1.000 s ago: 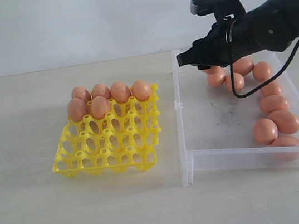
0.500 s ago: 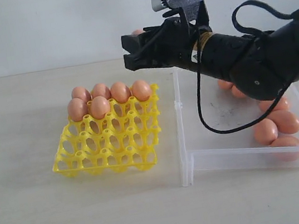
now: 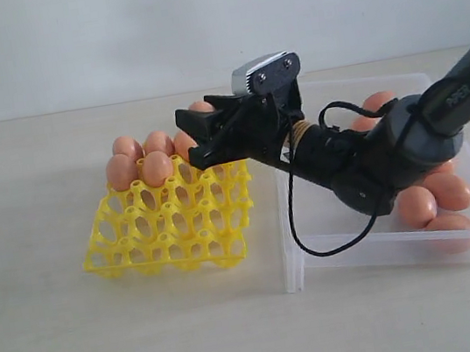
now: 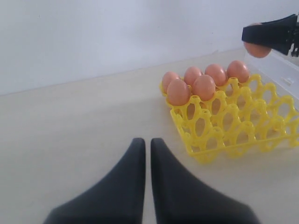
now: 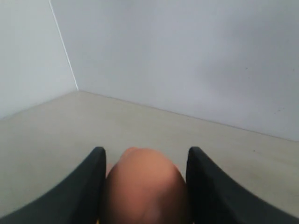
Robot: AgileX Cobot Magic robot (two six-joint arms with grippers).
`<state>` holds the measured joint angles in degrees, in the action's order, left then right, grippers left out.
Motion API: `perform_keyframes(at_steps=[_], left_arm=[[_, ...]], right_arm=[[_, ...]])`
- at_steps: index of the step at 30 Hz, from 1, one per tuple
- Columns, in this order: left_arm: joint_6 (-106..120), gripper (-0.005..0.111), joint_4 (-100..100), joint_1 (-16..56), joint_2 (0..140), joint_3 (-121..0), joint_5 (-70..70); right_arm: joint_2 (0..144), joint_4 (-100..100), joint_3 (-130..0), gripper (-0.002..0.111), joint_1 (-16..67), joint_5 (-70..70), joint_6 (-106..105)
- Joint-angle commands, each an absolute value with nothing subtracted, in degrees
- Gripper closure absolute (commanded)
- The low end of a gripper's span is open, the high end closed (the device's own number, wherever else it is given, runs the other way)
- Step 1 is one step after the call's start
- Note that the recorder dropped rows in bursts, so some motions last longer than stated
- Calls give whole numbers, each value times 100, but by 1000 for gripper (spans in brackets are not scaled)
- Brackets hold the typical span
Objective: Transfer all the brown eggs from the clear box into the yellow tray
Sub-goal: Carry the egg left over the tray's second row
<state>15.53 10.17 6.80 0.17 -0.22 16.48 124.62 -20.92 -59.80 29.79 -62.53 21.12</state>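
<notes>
My right gripper is shut on a brown egg and hangs over the back right part of the yellow tray. The right wrist view shows that egg wedged between both fingers. Several brown eggs fill the tray's back cups, and its front rows are bare. More eggs lie along the right side of the clear box, partly hidden by the arm. My left gripper is shut and holds nothing, over the table short of the tray. It is out of the exterior view.
The tray and the box stand side by side on a pale tabletop, with a white wall behind. The right arm and its black cable stretch across the box's left half.
The right arm has swung left out of the box with the egg and come over the tray's back right. The left gripper shows in no earlier frame.
</notes>
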Motion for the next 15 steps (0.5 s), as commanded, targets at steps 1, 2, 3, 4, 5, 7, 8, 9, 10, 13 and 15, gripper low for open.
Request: perform_keyframes(at_steps=[1,2,3,4,5,7,8,9,10,13,15], left_arm=[[1554,103,1009,714,0,0,1625],[1554,103,1009,714,0,0,1625],[1554,103,1009,714,0,0,1625],[1554,103,1009,714,0,0,1625],[1554,103,1009,714,0,0,1625],[1554,103,1009,714,0,0,1625],[1554,103,1009,714,0,0,1625],[1554,103,1009,714,0,0,1625],[1554,103,1009,714,0,0,1625],[1554,103,1009,714,0,0,1625],[1554,103,1009,714,0,0,1625]], right_arm=[[12827,-2429,-6383,109,2996,-6215,2126],[12864,-2455,-6474,109,2996,-6095,2174],[12906,-2466,-6547,109,2996,-5888,2224],[12918,-2481,-6623,109,3022,-5714,2259],[12943,-2481,-6673,109,3034,-5595,2261],[12997,-2536,-6811,109,3052,-5462,2261],[13031,-2618,-6866,109,3060,-5462,2261],[13063,-2640,-6952,109,3082,-5449,2261],[13097,-2640,-7006,109,3103,-5428,2261],[13196,-2628,-7183,109,3149,-5201,2301],[13253,-2628,-7284,109,3162,-4990,2328]])
